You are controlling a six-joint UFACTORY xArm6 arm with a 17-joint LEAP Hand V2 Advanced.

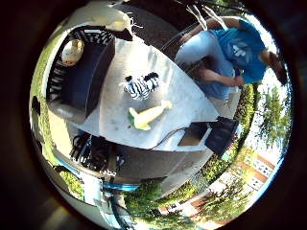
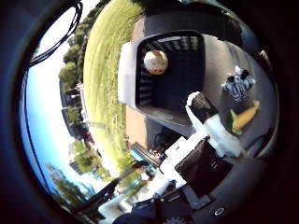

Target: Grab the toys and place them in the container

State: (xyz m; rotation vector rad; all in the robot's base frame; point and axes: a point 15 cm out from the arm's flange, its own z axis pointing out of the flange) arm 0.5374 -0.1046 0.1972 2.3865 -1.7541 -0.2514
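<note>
Toys, zebra (image 1: 140, 86) and corn (image 1: 146, 116), lie on table (image 1: 192, 103), apart from straight, empty fingers (image 2: 205, 116).

Grey table (image 1: 189, 98) carries black container (image 1: 84, 72), zebra toy (image 1: 139, 86), probably corn toy (image 1: 147, 116).

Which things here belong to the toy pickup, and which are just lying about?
Job:
- zebra toy, on the table
- corn toy, on the table
- round toy, already in the crate
- crate
- hand

Lying about:
- black boxes at the table's edge
</note>
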